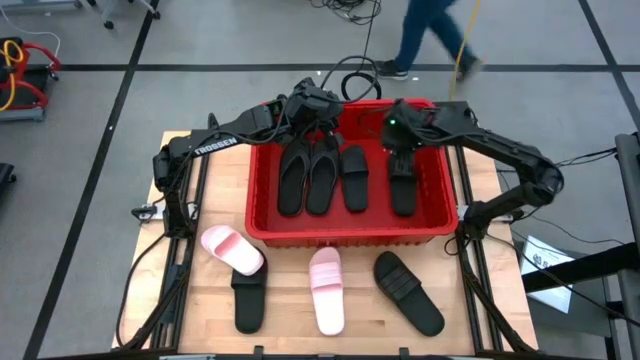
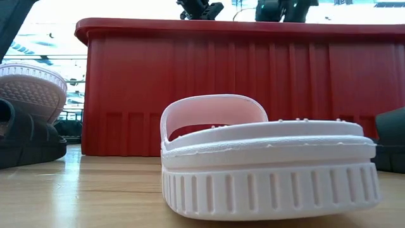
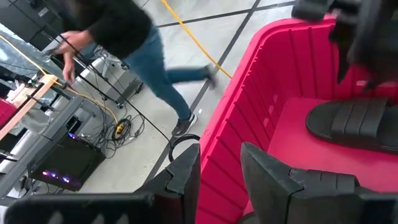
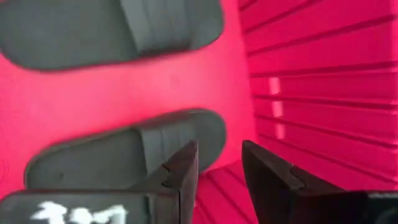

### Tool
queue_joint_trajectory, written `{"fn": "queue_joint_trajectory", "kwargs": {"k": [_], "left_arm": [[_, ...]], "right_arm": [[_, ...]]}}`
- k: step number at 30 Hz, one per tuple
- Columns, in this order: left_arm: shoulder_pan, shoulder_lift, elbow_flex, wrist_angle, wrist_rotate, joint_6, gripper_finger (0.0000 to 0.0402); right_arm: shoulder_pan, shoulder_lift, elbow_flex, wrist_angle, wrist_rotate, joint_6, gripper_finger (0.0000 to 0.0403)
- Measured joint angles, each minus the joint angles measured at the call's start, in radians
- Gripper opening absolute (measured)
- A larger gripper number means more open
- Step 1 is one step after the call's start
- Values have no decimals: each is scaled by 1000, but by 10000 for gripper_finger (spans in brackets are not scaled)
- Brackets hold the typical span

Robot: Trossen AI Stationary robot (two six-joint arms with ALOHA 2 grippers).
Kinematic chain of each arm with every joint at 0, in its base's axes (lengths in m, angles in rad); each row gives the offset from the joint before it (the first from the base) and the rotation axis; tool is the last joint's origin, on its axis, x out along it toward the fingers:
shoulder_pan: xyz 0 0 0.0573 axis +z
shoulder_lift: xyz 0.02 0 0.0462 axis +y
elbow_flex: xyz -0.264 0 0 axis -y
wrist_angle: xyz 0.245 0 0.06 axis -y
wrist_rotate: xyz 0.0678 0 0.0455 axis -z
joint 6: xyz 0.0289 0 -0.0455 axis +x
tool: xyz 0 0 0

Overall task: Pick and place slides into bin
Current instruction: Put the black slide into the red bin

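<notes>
Over the bin (image 1: 440, 228), both grippers hang with jaws apart and empty: a release step, judging by four black slides inside.
High view: left gripper (image 1: 318, 112), right gripper (image 1: 400, 148); "TROSSEN" shows on the left arm. Low view: a pink slide (image 2: 266, 166) waits on the table (image 2: 82, 196). Next comes reaching for a black slide inside the bin.

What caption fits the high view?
Both grippers over red bin holding four black slides; four slides wait outside.

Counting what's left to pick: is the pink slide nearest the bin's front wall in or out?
Out. The pink slide lies on the table, just outside the bin front wall.
</notes>
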Motion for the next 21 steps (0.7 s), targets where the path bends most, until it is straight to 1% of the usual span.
{"fn": "queue_joint_trajectory", "kwargs": {"k": [2,4,7,12,16,19,21], "left_arm": [[0,0,0,0,0,0,122],[0,0,0,0,-1,0,122],[2,0,0,0,-1,0,122],[11,0,0,-1,-3,0,122],[19,0,0,-1,-9,-1,122],[25,0,0,-1,-9,0,122],[28,0,0,-1,-9,-1,122]], "right_arm": [[0,32,0,-17,-22,-3,114],[0,61,0,-35,-74,-23,114],[0,86,0,-70,-158,-82,114],[0,95,-47,-78,-228,-200,114],[0,95,-120,-51,-229,-221,114],[0,95,-189,44,-223,-226,114],[0,95,-231,98,-180,-234,114]]}}
